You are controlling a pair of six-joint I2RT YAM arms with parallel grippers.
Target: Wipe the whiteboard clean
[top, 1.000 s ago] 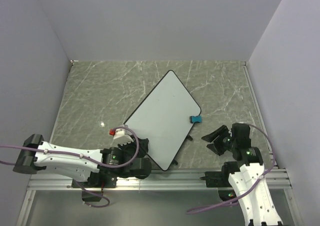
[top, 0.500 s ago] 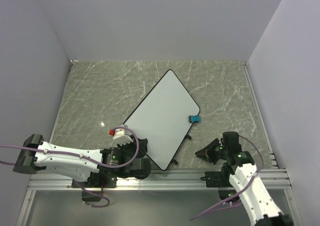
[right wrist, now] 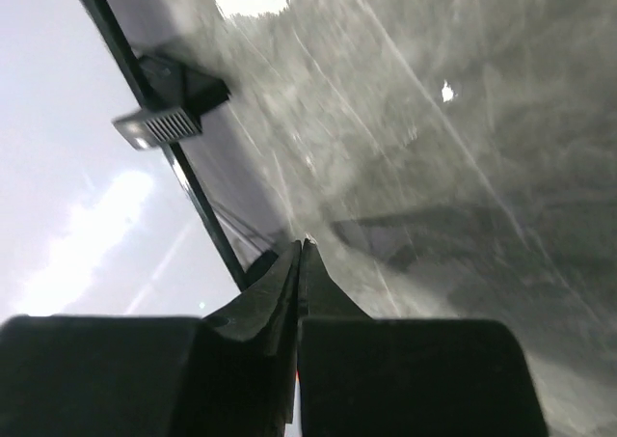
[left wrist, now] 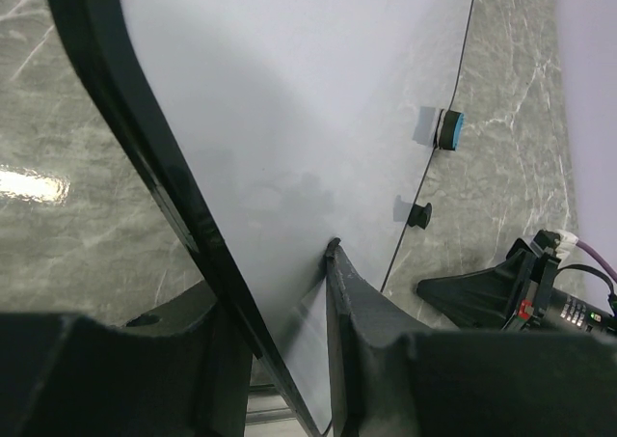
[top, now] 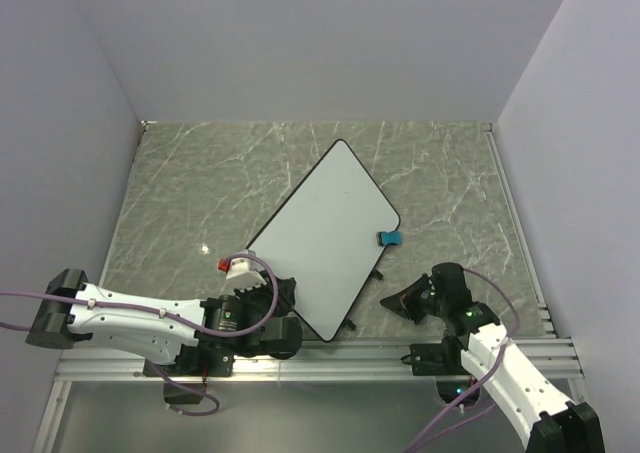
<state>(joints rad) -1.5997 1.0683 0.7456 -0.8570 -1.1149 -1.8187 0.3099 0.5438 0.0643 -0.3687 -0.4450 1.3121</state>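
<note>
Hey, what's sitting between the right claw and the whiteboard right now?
Nothing but a short strip of bare marble table, seen in the top view; the shut right claw points at the whiteboard edge.

From above, the light is bright and even. The whiteboard (top: 325, 235) is sharp, and the shadows around it are faint. One small glint sits on the table (top: 200, 193) left of the whiteboard. In the left wrist view a pale glare patch lies left of the whiteboard, and the eraser (left wrist: 449, 128) at its right edge throws a soft grey shadow onto it. The right wrist view is smeared and soft, and the whiteboard there washes out to a white bloom.
</note>
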